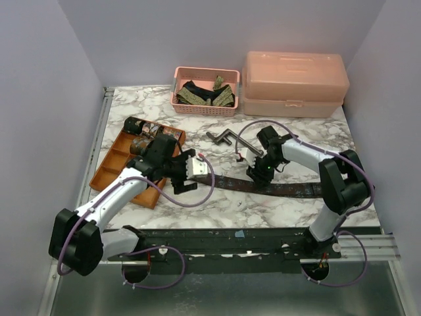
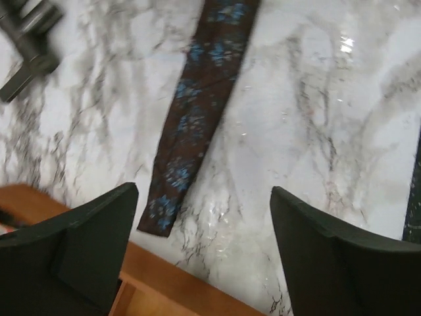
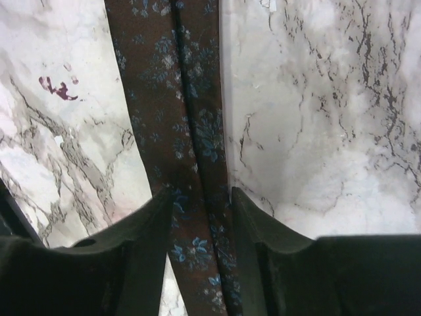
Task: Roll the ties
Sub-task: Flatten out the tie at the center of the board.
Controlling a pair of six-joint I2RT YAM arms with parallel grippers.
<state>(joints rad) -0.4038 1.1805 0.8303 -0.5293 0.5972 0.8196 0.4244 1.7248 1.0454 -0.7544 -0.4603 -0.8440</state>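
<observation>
Step judged: start of roll on brown tie [image 1: 289,189], laid flat across bench [image 1: 263,210], mid-frame. Left pincer [image 2: 204,197] was seen wide open, nothing held, poised over tie's narrow tip beside orange tray [image 1: 108,168]. Right pincer [image 3: 202,197] was seen partly closed, fabric lying flat beneath pads, not gripped. Next move judged: tip to be gripped, then turned over itself. Coiled ties [image 1: 139,126] in tray and loose ties [image 1: 207,95] in pink basket [image 1: 204,109], upper frame, were poorly resolved. Tie's wide end was hidden behind right arm.
</observation>
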